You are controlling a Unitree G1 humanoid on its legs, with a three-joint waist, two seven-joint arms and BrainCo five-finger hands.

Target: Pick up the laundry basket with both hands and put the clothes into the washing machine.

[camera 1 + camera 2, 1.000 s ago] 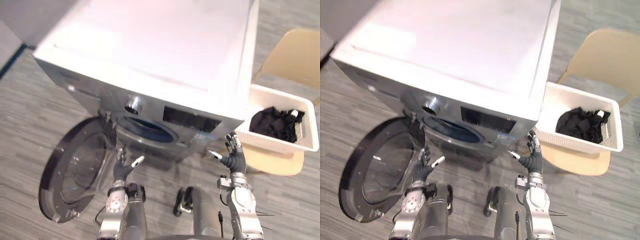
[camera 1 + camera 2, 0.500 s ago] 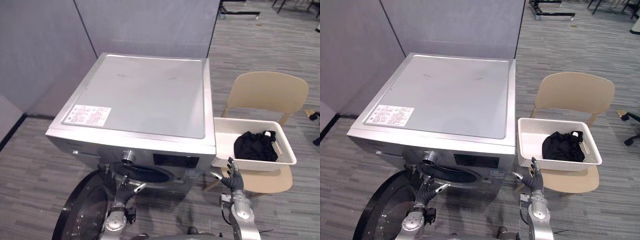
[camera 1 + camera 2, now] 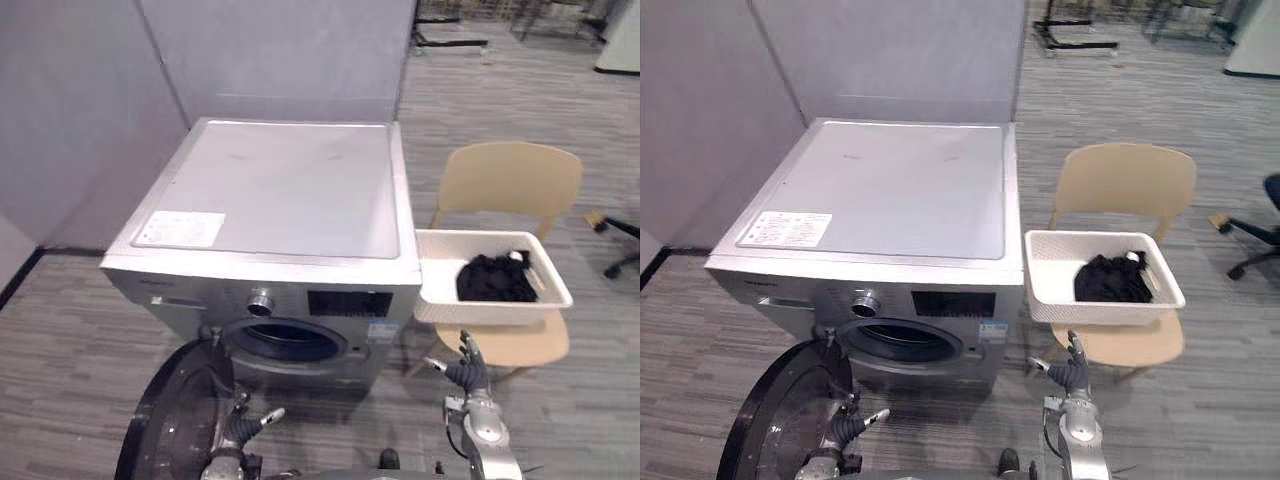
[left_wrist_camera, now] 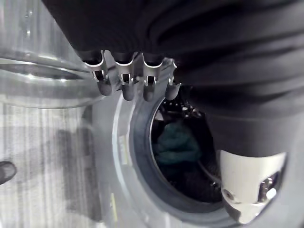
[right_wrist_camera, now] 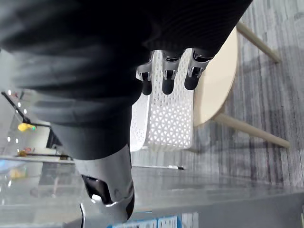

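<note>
White perforated plastic laundry basket point(image 3: 490, 308) on seat of beige chair point(image 3: 512, 180), just beside silver front-load washing machine point(image 3: 280, 190), at its 3 o'clock. Black clothes point(image 3: 495, 280) heaped inside basket. Round dark washer door point(image 3: 170, 420) open, at 7 o'clock of drum mouth. Right robot hand point(image 3: 468, 375) released, fingers straight, at 6 o'clock of basket, not touching. Left robot hand point(image 3: 245, 427) released, empty, beside door.

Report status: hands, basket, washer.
Left hand open, low by the open washer door. Right hand open, short of the basket. It sits on the chair, dark clothes inside, untouched.
</note>
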